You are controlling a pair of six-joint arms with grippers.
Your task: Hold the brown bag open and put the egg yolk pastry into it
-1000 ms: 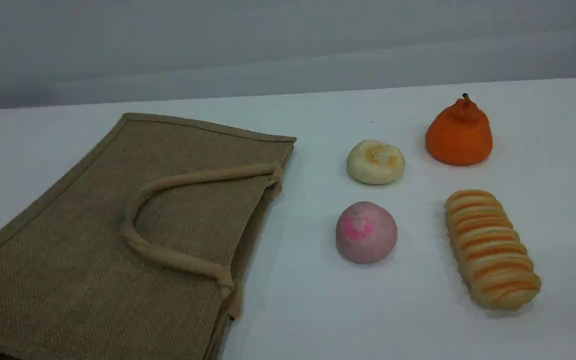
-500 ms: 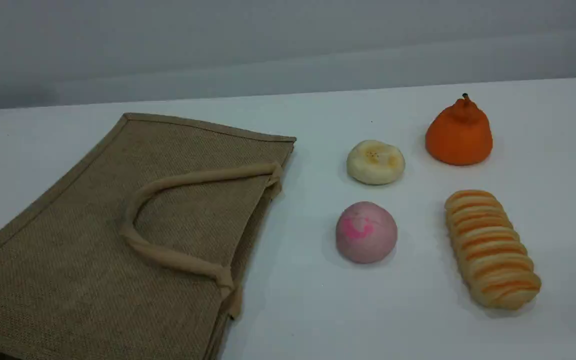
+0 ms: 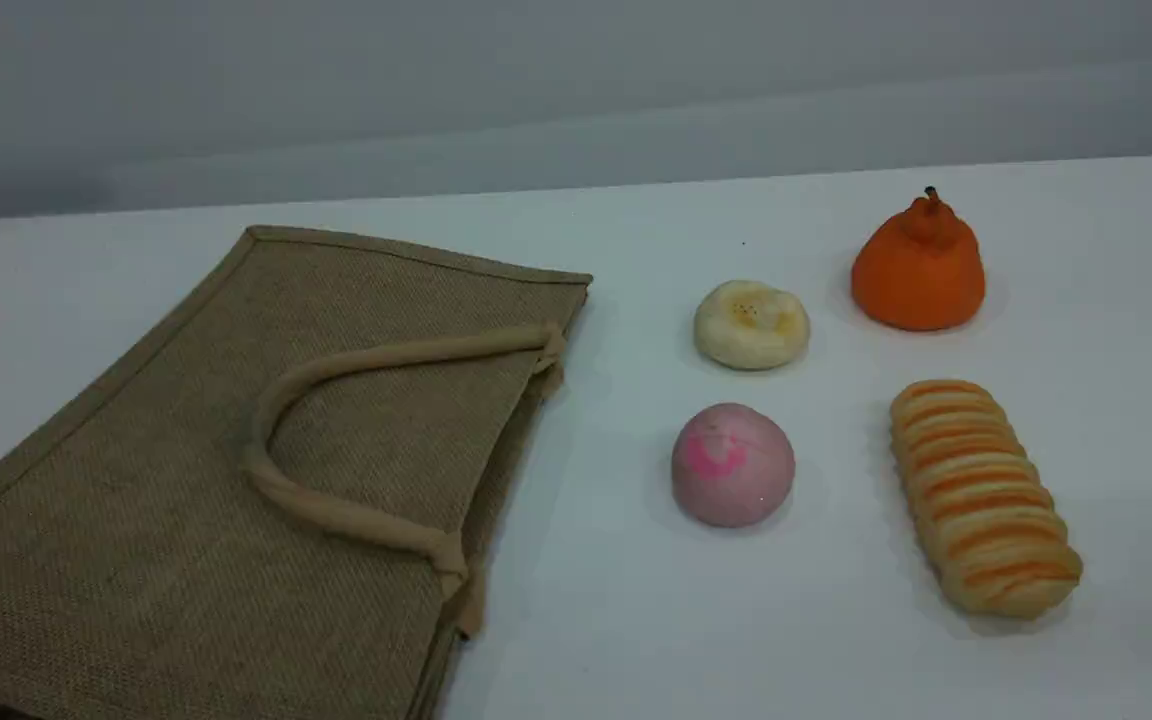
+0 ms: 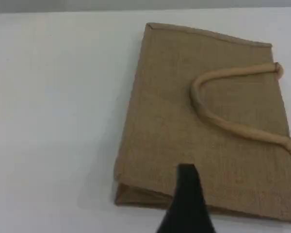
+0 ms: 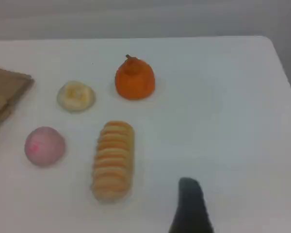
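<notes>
The brown bag (image 3: 236,470) lies flat on the white desk (image 3: 616,620), its beige handle (image 3: 336,515) looped across the upper face and its mouth edge turned toward the food. The egg yolk pastry (image 3: 751,323) sits on the desk just beyond that mouth edge, apart from the bag. Nearer the camera than the pastry lies a pink bun (image 3: 733,464). On the pastry's far side from the bag stands an orange fruit (image 3: 918,262), and below that fruit lies a striped loaf (image 3: 981,495).

The left tool (image 4: 186,204) hangs by the bag's near side edge, holding nothing, its jaws spread wide. The right tool (image 5: 191,206) hangs over bare desk, past the loaf from the bag; only one fingertip shows and it grips nothing, its jaws spread.
</notes>
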